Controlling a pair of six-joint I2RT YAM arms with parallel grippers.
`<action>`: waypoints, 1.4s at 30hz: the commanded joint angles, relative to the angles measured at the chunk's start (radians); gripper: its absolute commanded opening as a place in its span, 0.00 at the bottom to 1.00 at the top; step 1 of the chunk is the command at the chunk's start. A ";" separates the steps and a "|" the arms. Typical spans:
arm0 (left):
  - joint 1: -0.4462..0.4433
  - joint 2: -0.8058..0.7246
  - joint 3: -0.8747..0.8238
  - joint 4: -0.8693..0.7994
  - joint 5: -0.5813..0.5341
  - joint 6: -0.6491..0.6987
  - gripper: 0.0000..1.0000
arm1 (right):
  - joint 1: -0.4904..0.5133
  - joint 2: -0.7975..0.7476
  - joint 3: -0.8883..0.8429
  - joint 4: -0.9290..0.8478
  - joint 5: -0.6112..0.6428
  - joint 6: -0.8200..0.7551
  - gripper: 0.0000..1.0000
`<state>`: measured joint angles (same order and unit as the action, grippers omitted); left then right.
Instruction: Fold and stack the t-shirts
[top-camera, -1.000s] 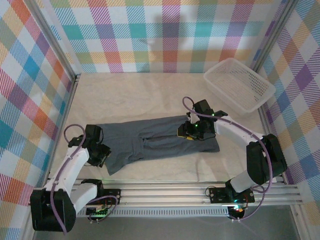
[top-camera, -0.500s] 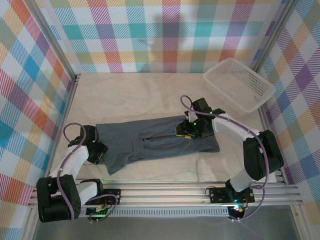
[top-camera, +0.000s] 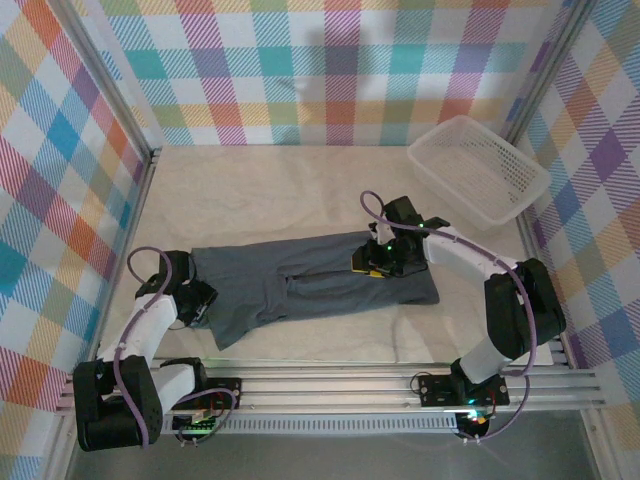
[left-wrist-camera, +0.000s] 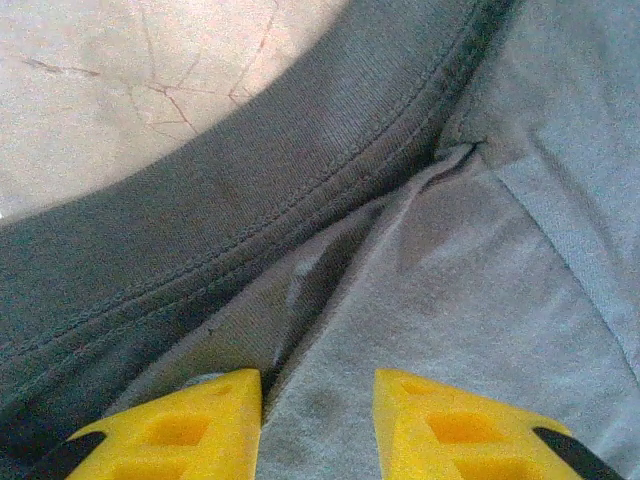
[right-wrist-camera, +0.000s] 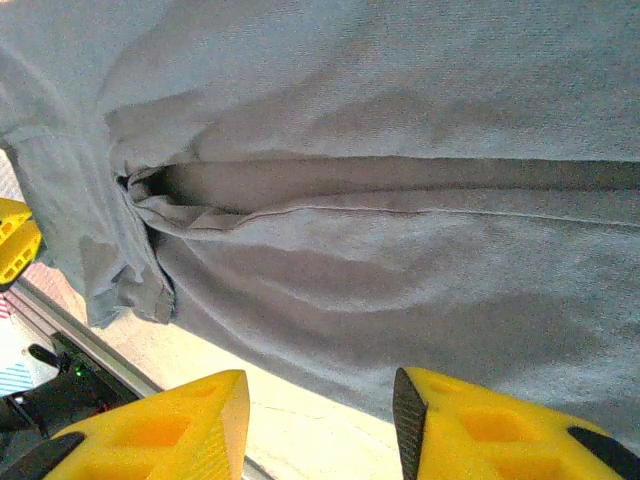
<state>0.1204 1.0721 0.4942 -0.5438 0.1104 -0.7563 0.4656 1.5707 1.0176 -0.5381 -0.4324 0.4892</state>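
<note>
So the t-shirt (top-camera: 320, 285) lies flat on the tabletop (top-camera: 300, 190), already folded into a long strip, and its long axis runs straight from one set of fingers to the other. The left fingers (left-wrist-camera: 200, 410) sit right on the collar end. The ribbed collar (left-wrist-camera: 250, 190) curves just ahead of the tips, and a fold edge runs into the gap between them. They're partly apart, and I can't tell if they're pinching that edge. The right fingers (right-wrist-camera: 470, 410) hang spread apart over the other half, with the hem edge and bare tabletop between the tips, gripping nothing. Both arms are bent at the elbow with wrists tipped down. My guess is the next fold goes end to end, and left is nearer its grab.
</note>
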 joint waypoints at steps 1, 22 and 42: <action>0.010 0.003 -0.013 0.011 0.027 0.020 0.31 | 0.007 0.008 0.009 0.018 -0.022 0.002 0.44; 0.009 0.007 0.021 -0.105 -0.075 0.060 0.24 | 0.007 -0.006 -0.006 0.012 -0.017 0.003 0.43; 0.004 0.047 0.009 0.006 0.004 0.065 0.17 | 0.007 0.000 -0.007 0.016 -0.021 0.005 0.43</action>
<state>0.1204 1.1156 0.4953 -0.5457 0.1040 -0.7040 0.4656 1.5723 1.0153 -0.5312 -0.4324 0.4904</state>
